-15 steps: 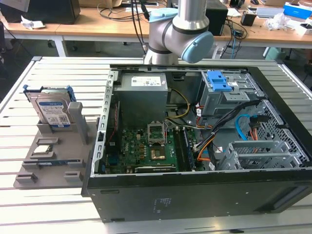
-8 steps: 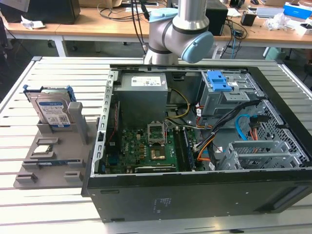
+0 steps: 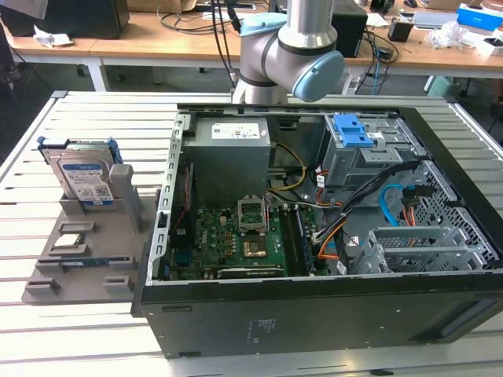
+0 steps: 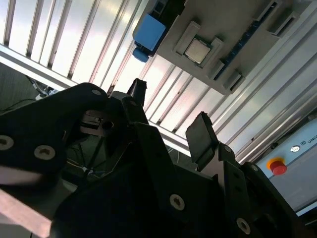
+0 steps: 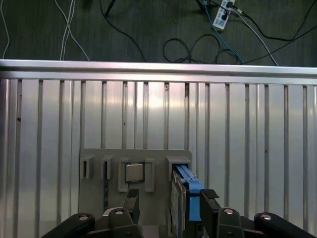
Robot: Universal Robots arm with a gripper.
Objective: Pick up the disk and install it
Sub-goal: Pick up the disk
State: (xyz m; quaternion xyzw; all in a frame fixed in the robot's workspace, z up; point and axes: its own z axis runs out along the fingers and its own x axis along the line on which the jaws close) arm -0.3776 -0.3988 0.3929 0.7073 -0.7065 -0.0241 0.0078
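The disk (image 3: 82,179), silver with a white-and-blue label and blue side rails, stands on edge in the grey holder (image 3: 94,251) at the exterior view's left, outside the computer case. In the first wrist view I see the disk (image 5: 184,191) edge-on, well below my gripper (image 5: 170,196). The gripper is open, with nothing between its black fingers (image 5: 131,199). The second wrist view shows the open gripper (image 4: 168,106) too, with a blue rail of the disk (image 4: 148,31) beyond it. The arm (image 3: 287,47) rises behind the case.
The open computer case (image 3: 314,314) lies in the middle, with a motherboard (image 3: 236,239), a grey drive cage with a blue latch (image 3: 357,133) and a second cage (image 3: 416,247). A small square processor chip (image 5: 134,172) rests in the holder. A red button (image 4: 277,166) sits beyond the slatted table (image 3: 78,330).
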